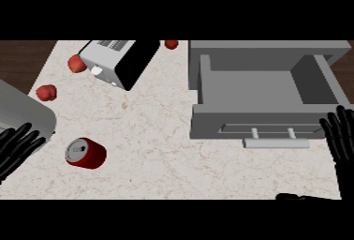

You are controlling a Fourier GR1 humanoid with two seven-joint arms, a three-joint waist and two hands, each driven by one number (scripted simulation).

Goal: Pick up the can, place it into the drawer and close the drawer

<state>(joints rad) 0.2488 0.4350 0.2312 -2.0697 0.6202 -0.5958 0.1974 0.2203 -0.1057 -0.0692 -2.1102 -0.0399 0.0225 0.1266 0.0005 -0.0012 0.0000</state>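
A red can (pixel 86 153) with a silver top stands upright on the marble counter at the lower left. The grey drawer (pixel 207 126) stands pulled open at the right, its inside bare, with a pale bar handle (pixel 275 142) on its front. My left hand (pixel 15 146) rests at the left edge with fingers straight, a short way left of the can and apart from it. My right hand (pixel 341 136) shows at the right edge, fingers straight and pointing up, just right of the drawer's front corner. Neither hand holds anything.
A silver and black toaster (pixel 117 61) stands at the back left. Three small red fruits (pixel 46 92) (pixel 77 63) (pixel 171 44) lie around it. A grey appliance (pixel 21 112) fills the left edge behind my left hand.
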